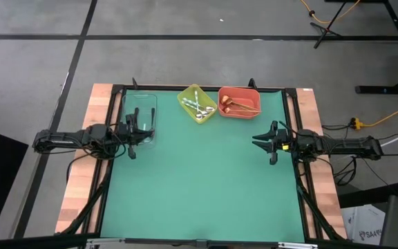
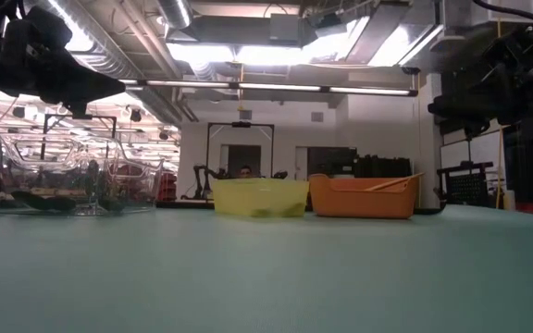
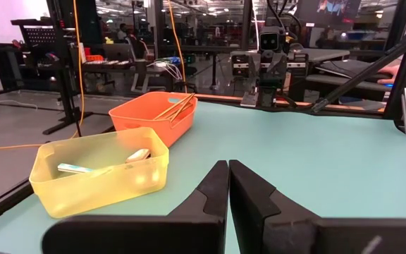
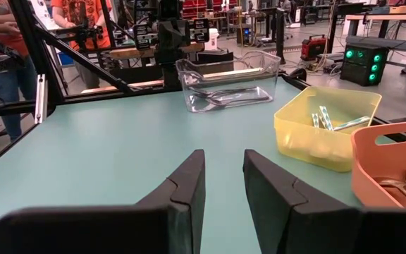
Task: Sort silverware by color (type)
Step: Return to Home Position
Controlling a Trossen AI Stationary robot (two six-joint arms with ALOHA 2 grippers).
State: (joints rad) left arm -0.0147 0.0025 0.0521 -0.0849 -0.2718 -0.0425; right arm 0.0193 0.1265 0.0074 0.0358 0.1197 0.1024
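Teal-handled spoons [image 1: 199,106] occupy the yellow bin [image 3: 104,185], copper spoons [image 1: 237,105] the orange bin [image 3: 146,116], silver spoons [image 4: 224,97] the clear bin [image 1: 140,99] upper left. Your left gripper [image 3: 228,185], closed empty above it, could knock it; right gripper [image 4: 224,176] slightly parted, empty.

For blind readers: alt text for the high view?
Along the green table's edge: a clear plastic bin, a yellow bin of teal-handled spoons, an orange bin of gold spoons. At its sides wait the left gripper and right gripper.
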